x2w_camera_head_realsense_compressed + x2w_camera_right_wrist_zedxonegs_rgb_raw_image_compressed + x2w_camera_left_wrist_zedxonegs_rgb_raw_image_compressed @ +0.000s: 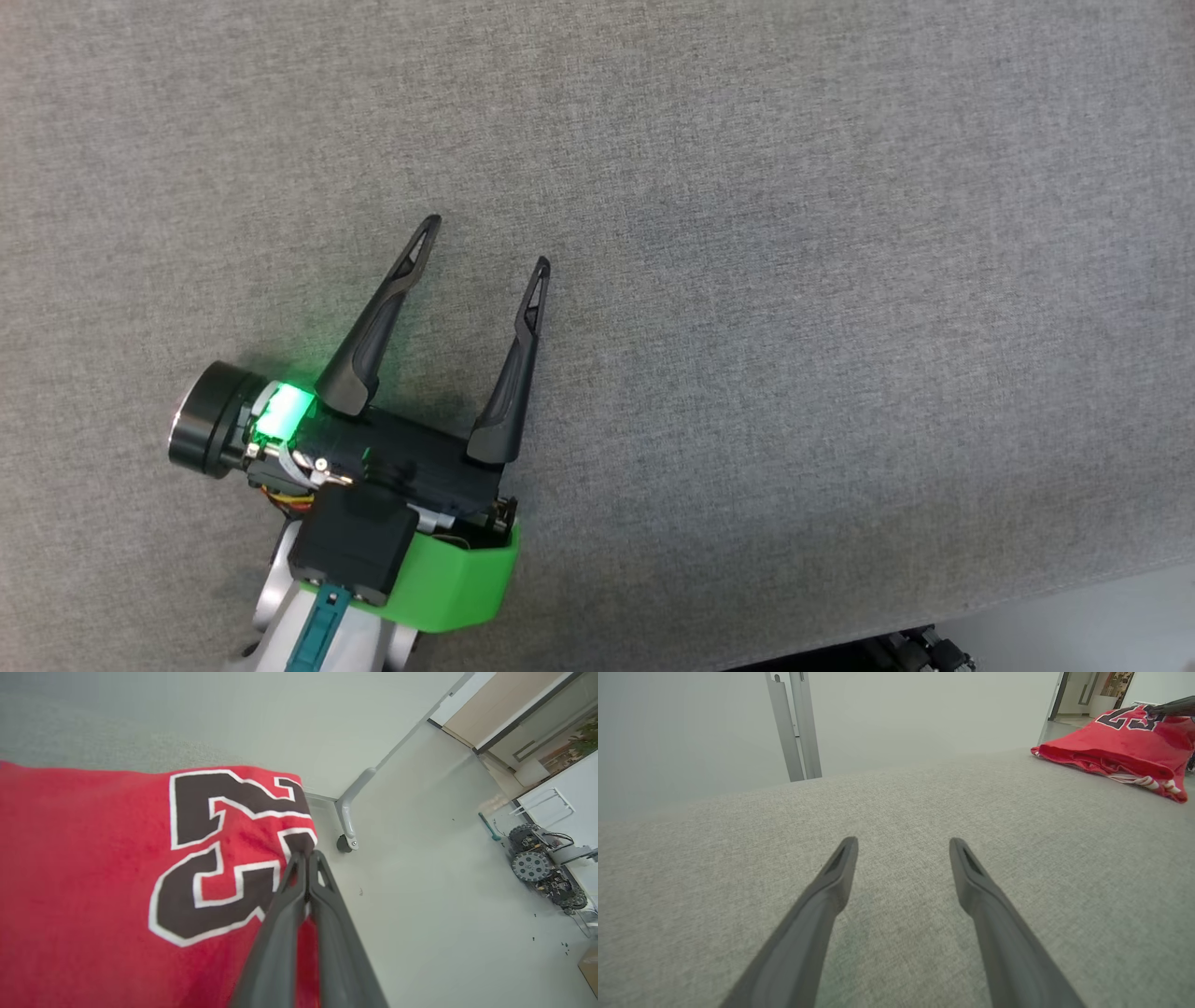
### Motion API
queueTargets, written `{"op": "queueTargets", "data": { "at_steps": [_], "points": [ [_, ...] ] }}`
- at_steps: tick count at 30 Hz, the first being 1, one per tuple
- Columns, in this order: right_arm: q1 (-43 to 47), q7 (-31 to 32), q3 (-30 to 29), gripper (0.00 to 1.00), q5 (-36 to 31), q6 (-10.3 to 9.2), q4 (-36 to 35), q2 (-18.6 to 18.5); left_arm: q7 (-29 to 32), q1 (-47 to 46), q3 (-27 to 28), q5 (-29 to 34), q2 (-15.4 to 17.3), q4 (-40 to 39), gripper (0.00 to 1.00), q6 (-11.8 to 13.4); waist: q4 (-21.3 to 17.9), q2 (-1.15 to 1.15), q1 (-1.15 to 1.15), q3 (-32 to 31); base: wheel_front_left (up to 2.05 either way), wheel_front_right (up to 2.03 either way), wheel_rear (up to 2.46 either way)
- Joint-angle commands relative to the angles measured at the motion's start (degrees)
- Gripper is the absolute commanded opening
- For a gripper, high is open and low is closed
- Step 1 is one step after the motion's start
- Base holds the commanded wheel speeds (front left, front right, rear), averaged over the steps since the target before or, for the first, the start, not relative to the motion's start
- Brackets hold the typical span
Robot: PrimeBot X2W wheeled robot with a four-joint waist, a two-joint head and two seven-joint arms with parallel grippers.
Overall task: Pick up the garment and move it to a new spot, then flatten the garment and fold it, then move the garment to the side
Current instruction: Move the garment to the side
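Right gripper [306, 855], fully closed, is pinching the red jersey [93, 868] at its very tips, likely risking slippage from so thin a bite.

Probably a robotics lab: wheeled rig [537, 868] on bare pale floor [420, 914].

The grey tabletop [794, 280] lies flat and open ahead of the left gripper [486, 244] and to both its sides. A red garment [1115, 746] rises low at the table's far right edge. Beyond that edge, a white partition's wheeled foot stands on bare floor [420, 914].
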Motion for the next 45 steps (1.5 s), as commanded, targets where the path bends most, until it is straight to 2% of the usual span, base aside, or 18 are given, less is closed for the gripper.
{"op": "queueTargets", "data": {
  "at_steps": [1,7,10,21,27,31,36,45],
  "points": [
    [-1.68,-0.67,-0.41,1.0,-1.41,-0.1,0.49,0.32,-0.01,-0.68,0.06,-0.61,0.44,0.03,1.0,0.01,-0.4,0.0,-0.01,0.34,0.0,0.0,0.0],
    [-4.85,-1.54,-3.43,1.0,-10.12,-0.1,1.35,5.63,0.01,-1.13,-0.56,-1.99,-0.55,1.09,1.0,0.24,1.04,0.0,-0.01,-3.01,0.0,0.0,0.0],
    [-1.25,-1.52,-5.04,1.0,-12.44,-0.1,-1.1,9.83,0.01,-0.16,-0.58,-3.34,-1.16,2.04,1.0,0.71,2.13,0.0,-0.01,-6.17,0.0,0.0,0.0],
    [23.16,-1.55,-15.7,1.0,-18.27,-0.1,-18.47,27.45,-0.01,7.92,3.18,-9.35,-2.59,6.85,1.0,3.66,5.89,0.0,-0.01,-22.3,0.0,0.0,0.0],
    [35.8,-1.52,-18.32,1.0,-23.78,-0.1,-27.86,37.01,0.01,11.01,6.68,-12.23,-3.48,9.76,1.0,4.64,6.52,0.0,-0.01,-27.86,0.0,0.0,0.0],
    [41.67,-1.52,-19.82,1.0,-26.26,-0.09,-33.04,42.48,0.0,11.85,8.23,-12.38,-3.68,13.52,1.0,4.21,6.38,0.0,-0.01,-31.31,0.0,0.0,0.0],
    [47.79,-1.52,-20.59,1.0,-27.74,-0.09,-38.82,46.54,0.0,13.56,9.62,-11.83,-3.87,16.5,1.0,3.52,6.32,0.0,-0.01,-35.69,0.0,0.0,0.0],
    [57.77,-1.53,-18.81,1.0,-28.85,-0.09,-44.86,48.74,-0.01,19.25,10.88,-10.57,-4.04,18.38,1.0,2.02,6.75,0.0,-0.01,-43.2,0.0,0.0,0.0]
  ]
}}
